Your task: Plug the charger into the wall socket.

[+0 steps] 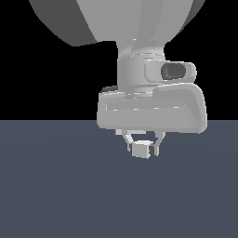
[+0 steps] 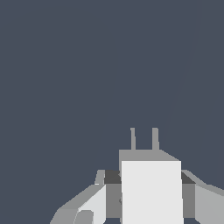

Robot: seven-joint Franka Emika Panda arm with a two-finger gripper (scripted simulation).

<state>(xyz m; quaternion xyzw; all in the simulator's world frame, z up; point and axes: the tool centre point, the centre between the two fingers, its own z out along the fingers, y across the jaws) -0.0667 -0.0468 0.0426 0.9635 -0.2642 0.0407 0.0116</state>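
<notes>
The charger (image 1: 142,149) is a small white cube held between my fingers, a little above the dark grey floor. In the wrist view the charger (image 2: 151,190) fills the lower middle, with two short grey prongs (image 2: 143,139) sticking out of its far face. My gripper (image 1: 143,148) is shut on the cube, one finger (image 2: 87,205) on each side of it. The wall socket is mostly hidden behind my hand in the exterior view and out of view in the wrist view.
The dark grey floor (image 1: 56,186) spreads under the gripper. The arm's wrist and hand body (image 1: 151,107) hang above the cube and fill the upper part of the exterior view. Black background lies behind.
</notes>
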